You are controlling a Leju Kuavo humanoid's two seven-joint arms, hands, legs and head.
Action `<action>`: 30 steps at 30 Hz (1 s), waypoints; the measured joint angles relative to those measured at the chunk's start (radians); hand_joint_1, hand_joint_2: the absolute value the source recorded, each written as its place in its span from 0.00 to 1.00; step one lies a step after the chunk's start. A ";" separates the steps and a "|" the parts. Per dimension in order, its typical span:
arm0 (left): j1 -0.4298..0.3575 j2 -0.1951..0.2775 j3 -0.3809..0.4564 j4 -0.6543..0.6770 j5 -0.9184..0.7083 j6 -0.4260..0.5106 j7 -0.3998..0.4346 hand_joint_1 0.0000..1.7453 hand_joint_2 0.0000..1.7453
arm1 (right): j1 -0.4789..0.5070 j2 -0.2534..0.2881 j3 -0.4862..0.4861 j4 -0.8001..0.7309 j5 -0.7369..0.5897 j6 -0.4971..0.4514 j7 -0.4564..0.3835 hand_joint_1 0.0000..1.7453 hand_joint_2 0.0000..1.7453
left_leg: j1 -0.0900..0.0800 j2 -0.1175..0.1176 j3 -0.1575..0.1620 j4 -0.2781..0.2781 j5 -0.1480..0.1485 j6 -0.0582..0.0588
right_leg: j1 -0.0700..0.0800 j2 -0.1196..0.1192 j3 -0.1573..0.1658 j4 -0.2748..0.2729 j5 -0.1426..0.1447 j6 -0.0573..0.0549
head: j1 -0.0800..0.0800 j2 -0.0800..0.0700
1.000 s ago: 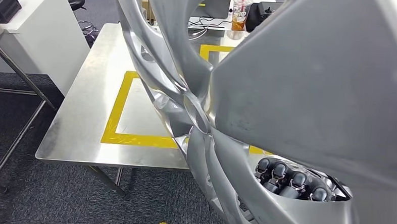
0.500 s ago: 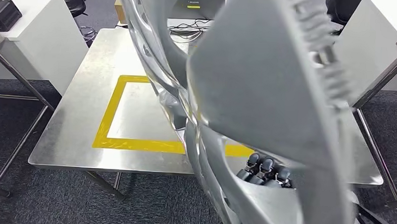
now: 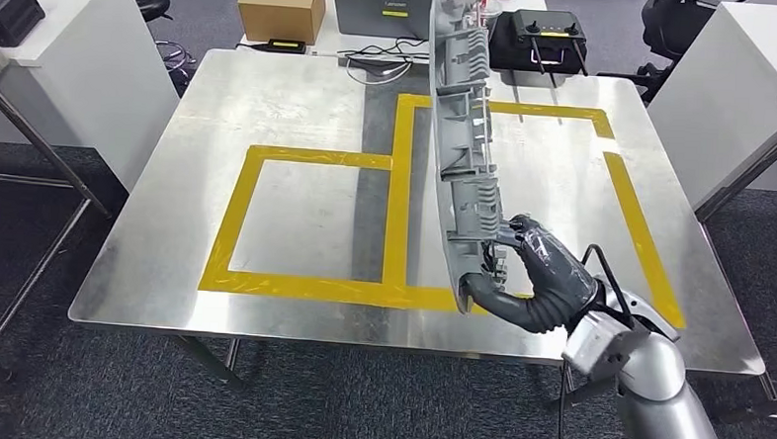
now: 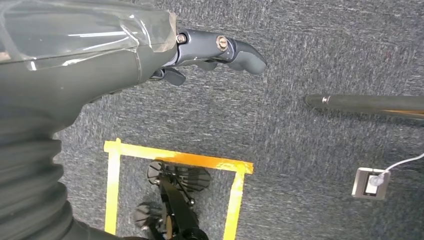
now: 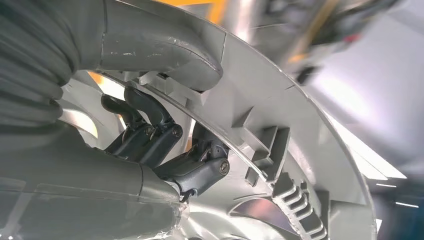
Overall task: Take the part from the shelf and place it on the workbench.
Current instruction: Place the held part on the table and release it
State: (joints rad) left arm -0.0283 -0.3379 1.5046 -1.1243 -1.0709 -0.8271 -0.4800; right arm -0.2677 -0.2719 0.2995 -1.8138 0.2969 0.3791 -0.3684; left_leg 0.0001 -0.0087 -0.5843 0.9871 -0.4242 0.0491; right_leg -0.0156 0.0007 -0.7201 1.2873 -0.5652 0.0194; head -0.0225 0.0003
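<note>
The part (image 3: 458,133) is a large silver wheel cover with ribs and clips on its inner side. It stands on edge over the steel workbench (image 3: 300,107), just right of the middle strip of the yellow tape outline (image 3: 237,203). My right hand (image 3: 540,276) grips its lower rim from the near right; whether the rim touches the bench I cannot tell. In the right wrist view the thumb (image 5: 165,55) lies on one face of the part (image 5: 300,150) and the dark fingers (image 5: 160,135) press the other. My left hand (image 4: 200,50) hangs over grey carpet and holds nothing.
At the bench's far edge stand a cardboard box (image 3: 280,7), a grey laptop (image 3: 379,11), cables (image 3: 392,56) and a black case (image 3: 551,34). White tables flank the bench at left (image 3: 55,57) and right (image 3: 748,57). Yellow floor tape (image 4: 175,157) lies below my left hand.
The part filled the head view close to the camera; now it is farther out and lower, edge-on over the bench. The view has also cleared, showing the whole bench.
</note>
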 joint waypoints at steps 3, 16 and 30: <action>0.000 -0.005 0.000 -0.001 0.020 0.002 0.011 0.00 1.00 | -0.012 -0.030 -0.006 0.066 0.044 -0.012 0.076 0.98 1.00 | 0.000 -0.007 0.003 0.003 -0.004 -0.003 | -0.003 -0.001 0.035 -0.099 0.059 0.025 | 0.001 0.000; -0.002 -0.014 0.001 -0.004 0.012 -0.017 -0.002 0.00 1.00 | -0.234 -0.158 0.094 0.479 0.241 0.085 0.186 0.98 1.00 | 0.007 0.000 -0.166 0.314 -0.127 -0.052 | -0.007 0.000 0.122 -0.283 0.130 -0.016 | -0.006 0.000; -0.008 -0.002 -0.001 0.044 -0.015 0.023 -0.042 0.00 1.00 | -0.464 -0.170 0.276 0.821 0.335 0.114 0.130 0.98 1.00 | -0.002 0.006 -0.011 -0.012 0.022 0.004 | -0.001 0.002 0.001 -0.026 0.019 -0.001 | -0.002 0.000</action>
State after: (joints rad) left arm -0.0361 -0.3394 1.5036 -1.0802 -1.0855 -0.8046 -0.5218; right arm -0.7321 -0.4417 0.5753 -0.9927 0.6319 0.4929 -0.2385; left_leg -0.0016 -0.0031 -0.5957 0.9747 -0.4021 0.0528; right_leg -0.0171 0.0027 -0.7191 1.2614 -0.5464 0.0186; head -0.0247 0.0000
